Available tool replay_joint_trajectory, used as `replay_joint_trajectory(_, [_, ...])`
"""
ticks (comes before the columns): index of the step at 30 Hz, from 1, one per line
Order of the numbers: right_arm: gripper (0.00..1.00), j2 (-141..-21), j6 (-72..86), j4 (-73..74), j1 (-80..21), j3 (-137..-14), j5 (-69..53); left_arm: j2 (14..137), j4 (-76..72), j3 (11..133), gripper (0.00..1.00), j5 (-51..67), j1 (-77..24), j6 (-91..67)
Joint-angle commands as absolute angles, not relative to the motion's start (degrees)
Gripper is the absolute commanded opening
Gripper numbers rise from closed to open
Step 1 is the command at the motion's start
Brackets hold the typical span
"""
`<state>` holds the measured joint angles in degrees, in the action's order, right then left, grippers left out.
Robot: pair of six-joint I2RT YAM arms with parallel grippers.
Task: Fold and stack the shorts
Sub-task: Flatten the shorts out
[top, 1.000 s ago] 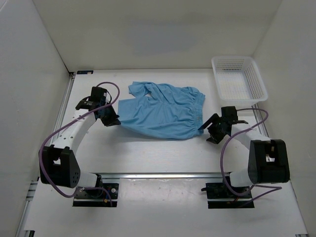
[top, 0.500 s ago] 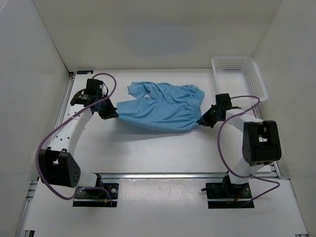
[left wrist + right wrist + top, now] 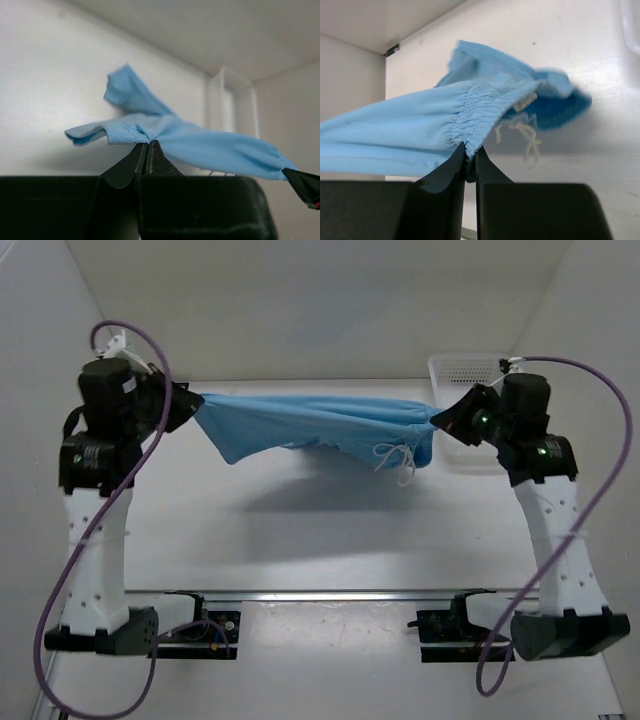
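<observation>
Top view: one pair of shorts (image 3: 310,420) hangs stretched above the table (image 3: 300,540), between left gripper (image 3: 188,405) and right gripper (image 3: 447,420); one basket (image 3: 470,370) sits behind.
Left wrist: jaws pinch a fabric edge.
Right wrist: jaws clamp the waistband (image 3: 475,107).

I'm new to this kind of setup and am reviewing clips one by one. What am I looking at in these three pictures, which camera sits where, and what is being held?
Two robot arms are bolted at the near edge of a table. The wide picture comes from a fixed camera above and behind them. The other two come from a small camera on each wrist, looking along that arm's own fingers. The left tool and the right tool are each shut on one end of the light blue shorts, holding them stretched in the air above the table. The right tool pinches the gathered waistband, with the white drawstring dangling. A white basket sits at the far right, partly hidden behind the right arm.
</observation>
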<state>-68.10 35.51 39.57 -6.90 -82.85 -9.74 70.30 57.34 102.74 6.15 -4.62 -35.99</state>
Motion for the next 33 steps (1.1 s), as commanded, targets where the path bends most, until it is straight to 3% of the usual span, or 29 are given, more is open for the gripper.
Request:
replay_joint_trajectory(1, [0.00,-62.5,27.3,47.0,-7.1,-89.6,-11.2,62.6,57.6,108.5,0.11,1.2,-4.0,-35.4])
replay_joint_trajectory(13, [0.00,-54.3,25.2,54.8,-8.2,-104.0,-14.2,61.1,67.8,139.1,0.11,-9.6,-4.0,-31.8])
replay_joint_trajectory(18, [0.00,-54.3,26.4,54.8,-8.2,-105.9,-11.1,62.4,67.2,139.9,0.11,-8.5,-4.0,-31.3])
replay_joint_trajectory(25, [0.00,-60.4,26.4,52.3,-8.2,-96.4,-9.4,69.2,59.3,122.9,0.11,-7.4,-4.0,-29.2])
replay_joint_trajectory(29, [0.00,-70.4,26.4,45.5,-8.2,-88.0,-8.8,77.7,53.6,110.0,0.11,-5.6,-3.3,-28.7])
replay_joint_trajectory(33, [0.00,-86.6,27.0,37.2,-9.5,-85.9,-4.7,90.3,49.8,107.6,0.11,-4.0,-2.2,-29.3])
